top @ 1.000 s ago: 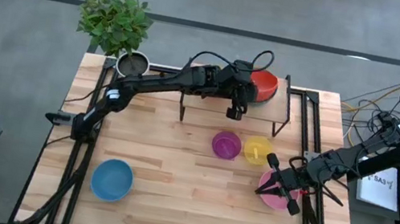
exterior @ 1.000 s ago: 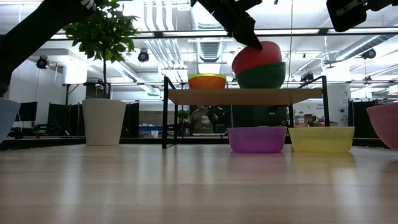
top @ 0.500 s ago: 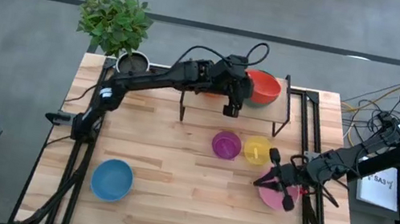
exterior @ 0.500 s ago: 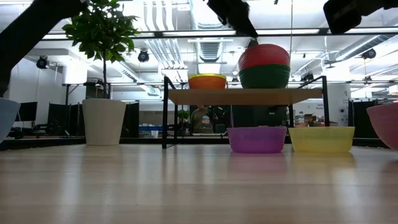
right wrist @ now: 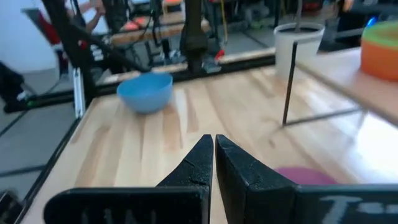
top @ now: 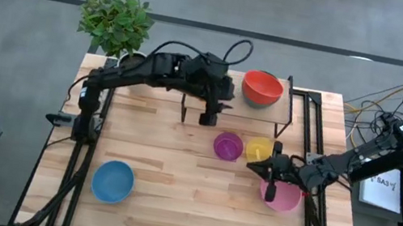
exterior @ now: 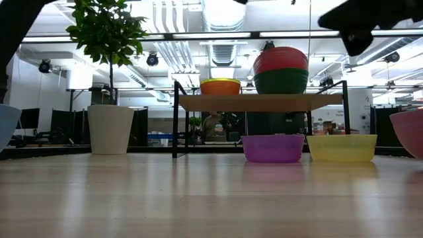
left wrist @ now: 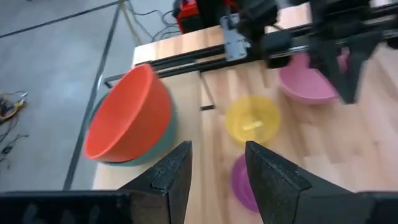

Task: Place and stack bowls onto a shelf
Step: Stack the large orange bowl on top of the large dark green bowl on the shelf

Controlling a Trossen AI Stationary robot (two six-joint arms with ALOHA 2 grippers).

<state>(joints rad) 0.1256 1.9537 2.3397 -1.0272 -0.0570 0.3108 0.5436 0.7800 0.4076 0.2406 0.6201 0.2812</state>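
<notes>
Red bowl [top: 262, 86] nested in green bowl [exterior: 281, 82] on shelf [exterior: 261, 101]. Left hand [top: 210, 118] released, empty; right hand [top: 269, 192] clenched over pink bowl [top: 284, 197].

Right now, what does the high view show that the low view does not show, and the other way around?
Only the high view shows the blue bowl whole, and both grippers: the left gripper open over the front edge of the shelf, the right gripper shut beside the pink bowl.

Only the low view shows that the red bowl sits stacked on a green bowl, with an orange bowl beside them.

Both show the purple bowl and yellow bowl on the table in front of the shelf.
</notes>
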